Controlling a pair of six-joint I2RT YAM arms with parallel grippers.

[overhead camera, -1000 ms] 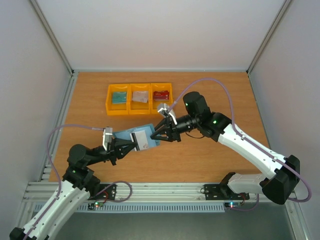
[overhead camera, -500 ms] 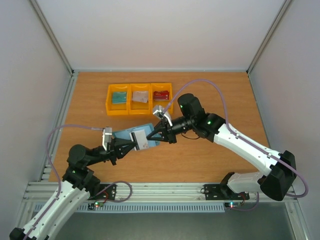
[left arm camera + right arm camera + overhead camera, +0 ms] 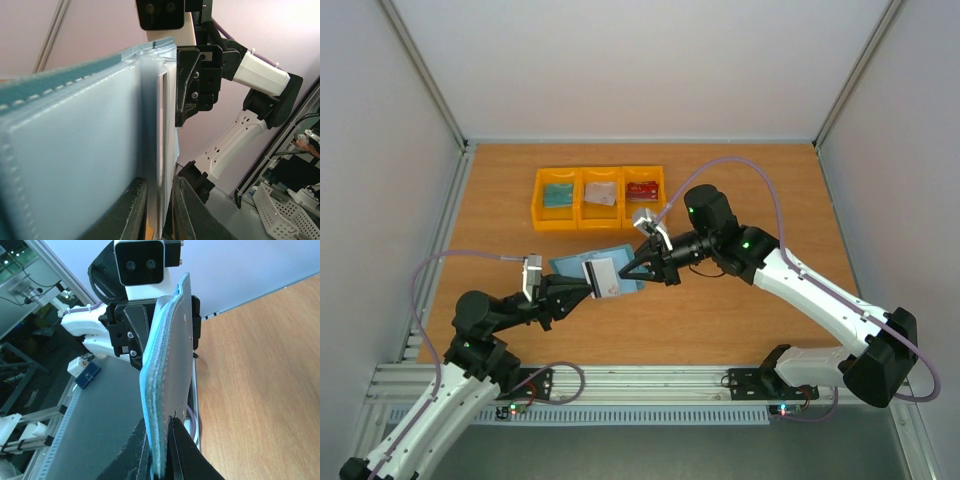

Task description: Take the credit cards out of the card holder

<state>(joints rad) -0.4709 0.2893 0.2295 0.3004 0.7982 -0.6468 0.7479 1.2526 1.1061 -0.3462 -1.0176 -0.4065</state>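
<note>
The teal card holder [image 3: 570,266] is held above the table [image 3: 740,190], its edge pinched in the right claw [image 3: 628,270] as a brace, so that the pale striped card [image 3: 603,276], straddled by the barely parted left claw [image 3: 586,290] (whether it is gripped cannot be told), can be drawn out.

Orange wooden table [image 3: 500,215], white walls [image 3: 640,60]

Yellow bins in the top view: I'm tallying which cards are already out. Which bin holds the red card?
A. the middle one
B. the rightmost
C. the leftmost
B: the red card lies in the rightmost yellow bin, while the teal card is in the leftmost and the whitish card in the middle one.
</note>
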